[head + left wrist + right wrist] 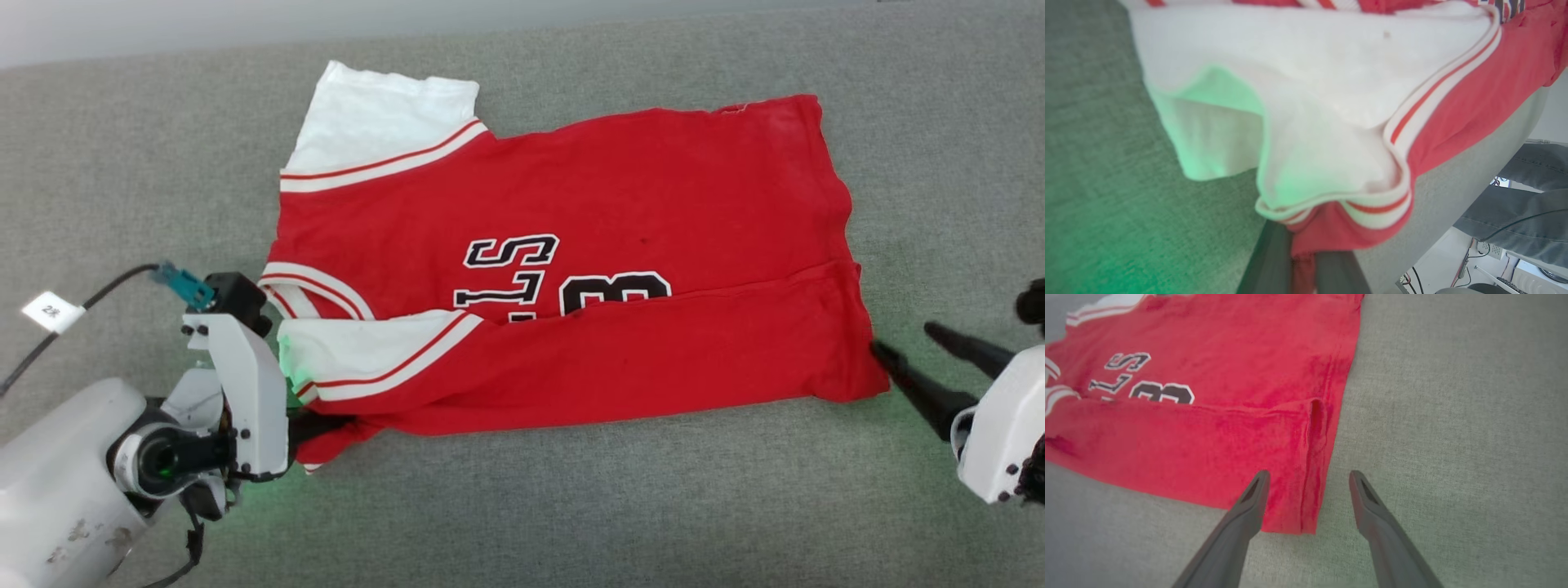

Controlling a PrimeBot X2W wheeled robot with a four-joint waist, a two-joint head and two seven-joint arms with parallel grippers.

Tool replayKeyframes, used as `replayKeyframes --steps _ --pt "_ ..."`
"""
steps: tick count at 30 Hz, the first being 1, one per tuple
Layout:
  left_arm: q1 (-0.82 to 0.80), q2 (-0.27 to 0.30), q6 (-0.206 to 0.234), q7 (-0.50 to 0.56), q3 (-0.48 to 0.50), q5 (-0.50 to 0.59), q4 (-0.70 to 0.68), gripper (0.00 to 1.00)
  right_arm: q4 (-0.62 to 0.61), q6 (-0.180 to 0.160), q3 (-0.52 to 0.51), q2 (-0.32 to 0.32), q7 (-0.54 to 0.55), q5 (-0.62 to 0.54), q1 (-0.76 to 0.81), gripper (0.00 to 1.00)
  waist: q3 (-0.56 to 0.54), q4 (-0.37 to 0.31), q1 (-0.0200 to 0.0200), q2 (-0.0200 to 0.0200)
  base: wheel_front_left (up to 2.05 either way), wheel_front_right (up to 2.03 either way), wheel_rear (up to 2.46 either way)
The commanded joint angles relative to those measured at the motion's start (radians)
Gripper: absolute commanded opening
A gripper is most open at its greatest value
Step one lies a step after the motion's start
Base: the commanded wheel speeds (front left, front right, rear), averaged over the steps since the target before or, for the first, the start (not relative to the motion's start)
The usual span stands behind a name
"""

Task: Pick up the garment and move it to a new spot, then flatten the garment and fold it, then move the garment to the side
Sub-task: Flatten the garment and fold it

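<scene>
The garment (620,188), a red jersey with white sleeves and black lettering, lies spread on the grey surface, its near long edge folded over the number. At its near-left corner my left gripper (326,425) is shut on a bunch of red cloth below the striped sleeve. In the left wrist view that cloth sits pinched in my left gripper (1302,255), with the garment (1331,81) rising in front. My right gripper (902,339) stands open at the garment's near-right hem corner. The right wrist view shows my right gripper (1309,473) straddling the garment's (1208,375) hem, one finger over cloth.
A grey cloth-covered table (571,506) carries everything. A black cable with a white tag (51,312) lies at the left. Past the table's edge (1453,196) in the left wrist view are a person's jeans-clad legs (1527,196) and cables on the floor.
</scene>
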Motion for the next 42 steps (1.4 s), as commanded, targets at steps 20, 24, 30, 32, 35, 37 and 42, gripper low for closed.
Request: replayKeyframes --steps 20,24,30,32,35,37,42 --pt "0.034 -0.141 -0.049 -0.047 -0.044 0.049 0.048 0.00 0.194 -0.002 0.265 -0.065 0.383 -0.067 -0.211 1.00 0.013 0.068 0.0000 0.0000 0.00 0.00 0.00" --pt "0.053 -0.133 -0.059 -0.060 -0.044 0.046 0.057 0.00 0.216 -0.001 0.282 -0.049 0.347 -0.041 -0.212 0.00 -0.002 0.072 0.0000 0.0000 0.00 0.00 0.00" --pt "0.107 -0.057 -0.071 -0.101 -0.035 0.051 0.013 0.00 0.203 -0.002 0.254 -0.092 0.300 -0.014 -0.174 0.00 -0.036 0.074 0.0000 0.0000 0.00 0.00 0.00" --pt "0.129 -0.020 -0.072 -0.118 -0.032 0.051 -0.022 0.00 0.182 -0.002 0.245 -0.113 0.296 -0.002 -0.146 0.00 -0.044 0.075 0.0000 0.0000 0.00 0.00 0.00" --pt "0.167 0.026 -0.063 -0.146 -0.030 0.056 -0.096 0.00 0.145 -0.002 0.221 -0.140 0.293 0.012 -0.092 0.00 -0.053 0.077 0.0000 0.0000 0.00 0.00 0.00" --pt "0.187 0.055 -0.053 -0.166 -0.027 0.061 -0.147 0.00 0.121 -0.002 0.199 -0.155 0.299 0.018 -0.053 0.00 -0.056 0.082 0.0000 0.0000 0.00 0.00 0.00" --pt "0.225 0.101 -0.021 -0.201 -0.022 0.066 -0.252 0.00 0.047 -0.002 0.145 -0.178 0.330 0.026 0.046 0.00 -0.059 0.090 0.0000 0.0000 0.00 0.00 0.00"
